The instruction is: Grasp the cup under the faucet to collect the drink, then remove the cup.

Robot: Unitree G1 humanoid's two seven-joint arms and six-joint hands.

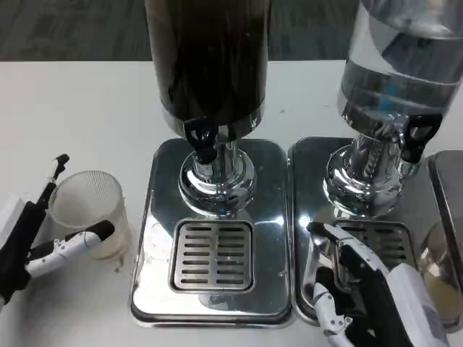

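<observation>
A clear ribbed plastic cup point(90, 210) stands on the white table left of the dark drink dispenser point(208, 65). My left hand point(43, 242) wraps around it from the left, one finger behind the rim and another across its front. The cup holds a little pale liquid at the bottom. The dispenser's black faucet lever point(200, 136) hangs above the slotted drip grate point(212, 254), which has nothing on it. My right hand point(358, 289) hovers over the neighbouring steel base, fingers spread and holding nothing.
A second dispenser point(398, 65) with clear liquid and its own black tap point(419, 134) stands to the right on a steel base point(307, 181). Another steel tray edge point(445, 217) shows at the far right.
</observation>
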